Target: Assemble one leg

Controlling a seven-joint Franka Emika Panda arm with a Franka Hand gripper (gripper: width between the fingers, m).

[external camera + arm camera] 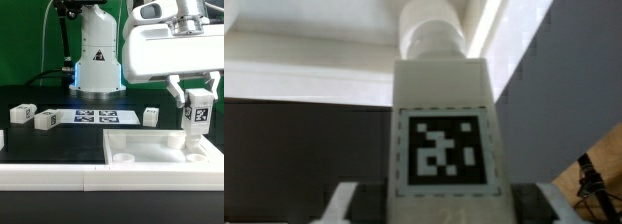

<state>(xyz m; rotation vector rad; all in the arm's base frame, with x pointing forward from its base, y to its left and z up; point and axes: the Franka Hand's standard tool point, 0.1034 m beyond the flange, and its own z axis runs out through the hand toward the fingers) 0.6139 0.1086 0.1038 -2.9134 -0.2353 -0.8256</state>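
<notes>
i had the leg (198, 112) clamped in the tool (198, 103), one finger on each side, and it hung upright with its tag facing the exterior camera. in the wrist view the fingers (349, 207) sat against both flanks of the leg (446, 120), and its rounded far end pointed down away from the lens.

in the exterior view the leg stood at about three o'clock from the middle of the slab (160, 150), right over the corner socket (197, 155) there. its lower end looked to be at the socket's rim. i could not tell whether it had entered or only hovered above. the matching socket at about nine o'clock on the slab was bare.

three spare legs (22, 113) (45, 119) (150, 117) lay on the table (60, 145) beyond the slab, between ten and one o'clock from it. two were well apart from the held one, and the third was just beside the marker board (105, 116).

i judged the step in hand to be the insertion: carrying was done, seating was not yet confirmed. the next move called for a straight, slow descent with the leg kept plumb over the hole. then a twist or firm press would be needed, if the fit asked for it, before i let the tool release. any tilt there could have jammed the end against the rim.
</notes>
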